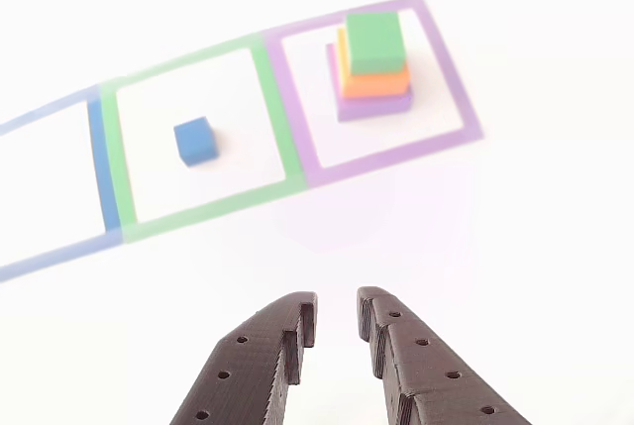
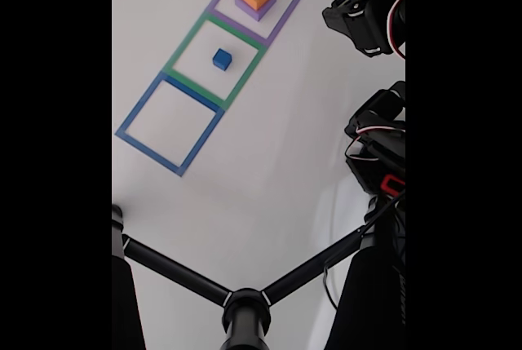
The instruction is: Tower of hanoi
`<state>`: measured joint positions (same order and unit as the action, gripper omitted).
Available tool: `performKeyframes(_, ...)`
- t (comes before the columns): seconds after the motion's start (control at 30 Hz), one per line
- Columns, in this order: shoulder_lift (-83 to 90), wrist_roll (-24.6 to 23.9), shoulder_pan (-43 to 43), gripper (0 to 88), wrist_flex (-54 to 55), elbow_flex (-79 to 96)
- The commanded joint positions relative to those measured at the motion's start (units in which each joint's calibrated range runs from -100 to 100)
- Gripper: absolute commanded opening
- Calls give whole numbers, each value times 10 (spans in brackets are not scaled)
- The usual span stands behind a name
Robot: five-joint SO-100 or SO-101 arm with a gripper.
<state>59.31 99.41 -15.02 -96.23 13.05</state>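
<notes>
The gripper (image 1: 337, 318) hangs empty, jaws slightly spread. A blue cube (image 1: 196, 141) sits inside the green tape square (image 1: 111, 138). Beside that square, the green-orange-purple block stack (image 1: 371, 66) stands.

A small blue cube (image 1: 196, 140) sits alone inside the green square (image 1: 267, 78), a little left of its middle in the other view, turned slightly askew to the tape. In the purple square (image 1: 456, 78) next to it stands a stack of three blocks: a wide, flat purple block (image 1: 374, 105) at the bottom, a smaller orange block (image 1: 374, 80) on it, and a still smaller green cube (image 1: 375, 42) on top. The blue square (image 2: 170, 121), at the far end of the row, holds nothing.
</notes>
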Motion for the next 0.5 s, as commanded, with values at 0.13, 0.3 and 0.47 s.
performKeyframes(0.13, -6, 6, -32, 2, 25, 16)
performKeyframes(0.3, 6, 6, -53, 36, 101, 99)
performKeyframes(0.47, 8, 6, -79, 101, 202, 199)
